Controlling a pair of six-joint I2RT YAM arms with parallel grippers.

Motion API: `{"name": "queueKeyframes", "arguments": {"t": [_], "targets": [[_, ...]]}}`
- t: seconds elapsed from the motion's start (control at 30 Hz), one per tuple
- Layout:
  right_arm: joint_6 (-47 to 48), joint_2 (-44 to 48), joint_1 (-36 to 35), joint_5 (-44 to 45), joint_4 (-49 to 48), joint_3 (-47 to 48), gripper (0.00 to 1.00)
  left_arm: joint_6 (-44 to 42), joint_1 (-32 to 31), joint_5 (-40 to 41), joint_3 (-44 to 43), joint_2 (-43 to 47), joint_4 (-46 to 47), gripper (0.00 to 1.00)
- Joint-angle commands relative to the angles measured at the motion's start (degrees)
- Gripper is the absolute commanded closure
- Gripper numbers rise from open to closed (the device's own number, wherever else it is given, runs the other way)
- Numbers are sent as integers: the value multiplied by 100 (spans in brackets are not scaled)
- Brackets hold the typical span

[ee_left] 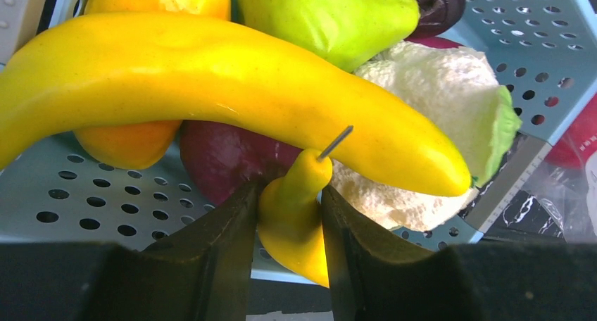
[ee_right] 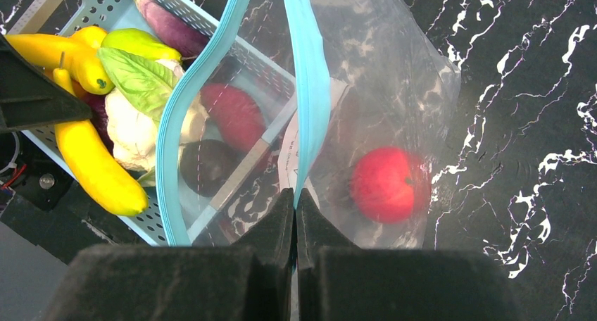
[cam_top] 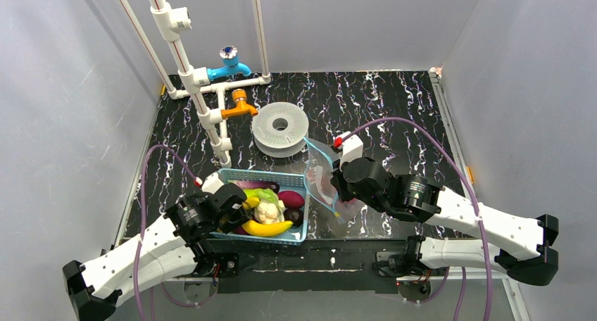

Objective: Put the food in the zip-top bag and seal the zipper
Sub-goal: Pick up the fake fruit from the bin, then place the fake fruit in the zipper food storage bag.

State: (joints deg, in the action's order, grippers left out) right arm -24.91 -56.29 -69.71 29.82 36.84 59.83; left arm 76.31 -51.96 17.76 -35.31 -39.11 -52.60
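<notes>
Where the overhead camera looks down on the table, the light-blue basket (cam_top: 281, 173) sits near the front edge, heaped with the food (cam_top: 267, 214). The left gripper (cam_top: 236, 207) dips in at the basket's left end. The right gripper (cam_top: 339, 189) is just off its right end, holding up the zip-top bag (cam_top: 320, 167), which stands beside the basket with its mouth gaping. In the left wrist view the two fingers press on either side of a small yellow stemmed fruit (ee_left: 292, 219) by the basket's near wall, so this gripper is grasping it. A long yellow banana (ee_left: 211, 89) lies across just behind the fruit, with the white cauliflower (ee_left: 436, 96), a green piece (ee_left: 331, 15), an orange piece (ee_left: 130, 141) and a maroon piece (ee_left: 218, 155) crowded around it. In the right wrist view the fingers are clenched flat on the zipper (ee_right: 310, 89), pinching one lip of the teal strip while the other lip bows away toward the basket. A single red apple (ee_right: 384, 184) lies inside the pouch, low against the dark marbled table (ee_right: 521, 124). By my reading the task is in its early part. One piece is bagged, and a second is gripped but, as far as these views show, not lifted out. The bulk of the food is in the basket and has yet to be carried over. The zipper stands wide open, so all of the sealing is left to do.
</notes>
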Motion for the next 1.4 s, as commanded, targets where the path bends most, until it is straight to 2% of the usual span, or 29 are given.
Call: {"name": "queueKeyframes", "arguments": {"t": [0.0,0.17,0.27,0.47,0.53,0.63,0.77,0.83,1.0,1.17,1.37], "targets": [[16,105,28,18,-243,-35,99,-267,-16,271,-449,159,-223,68],[-18,71,28,-166,-265,17,99,-1130,-16,243,-1118,202,-158,73],[-43,36,28,-214,-274,29,99,-1710,-16,228,-1486,243,124,81],[-108,35,34,-413,-290,78,99,-3098,-17,41,-1887,355,1267,98],[-137,39,35,-538,-297,105,99,-3627,-21,-121,-1985,332,1778,100],[-172,-7,58,-739,-384,119,99,-4391,-16,-687,-2039,226,2680,100],[-252,-87,120,-1039,-430,244,99,-5203,-23,-2038,-1804,45,4207,100],[-297,-115,178,-1312,-518,292,99,-5349,-16,-2473,-1579,-77,5029,100],[-428,-171,287,-1797,-584,402,99,-5438,-17,-2591,-1380,-507,6163,100],[-584,-93,453,-2287,-649,415,99,-5755,-16,-2598,-1138,-810,6653,100],[-848,96,727,-2924,-823,335,99,-5881,-20,-1778,-900,-792,6716,100]]}}
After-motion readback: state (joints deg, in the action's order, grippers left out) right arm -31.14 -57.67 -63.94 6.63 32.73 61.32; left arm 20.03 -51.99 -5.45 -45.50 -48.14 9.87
